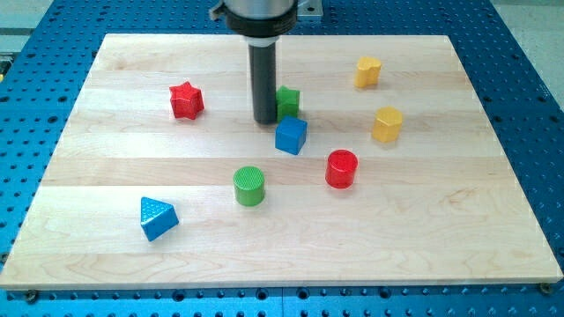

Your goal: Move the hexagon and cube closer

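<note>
Spreading across nearly the whole view, the pale wooden worktop (423, 246) sits on a blue perforated base (35, 18). From the view's top a dark rod (264, 79) comes straight down out of a silvery mount; it is a plain pusher tool with nothing that opens or closes, and it has hold of nothing. My tip (265, 121) rests on the wood just to the view's left of the green star (289, 101), close enough that I cannot tell whether they touch. The blue cube (291, 136) lies just below the green star, toward the view's bottom, with its upper corner very near the green star's base and just right of my tip. A blue triangular block (157, 217) sits well apart near the bottom left. A red cylinder (341, 168) stands to the right of the cube, a green cylinder (249, 186) below and left of it. A red star (186, 100) lies at the left, and two yellow blocks (367, 71) (387, 124) at the upper right.
</note>
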Controlling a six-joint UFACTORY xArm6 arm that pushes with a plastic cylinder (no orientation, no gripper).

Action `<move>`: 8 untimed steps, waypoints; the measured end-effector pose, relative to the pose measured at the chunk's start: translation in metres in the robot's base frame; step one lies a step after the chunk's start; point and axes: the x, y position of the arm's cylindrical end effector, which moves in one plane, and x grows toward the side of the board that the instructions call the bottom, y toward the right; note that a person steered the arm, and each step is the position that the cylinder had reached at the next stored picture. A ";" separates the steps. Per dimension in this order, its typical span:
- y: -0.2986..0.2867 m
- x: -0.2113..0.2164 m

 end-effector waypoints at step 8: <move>0.069 -0.040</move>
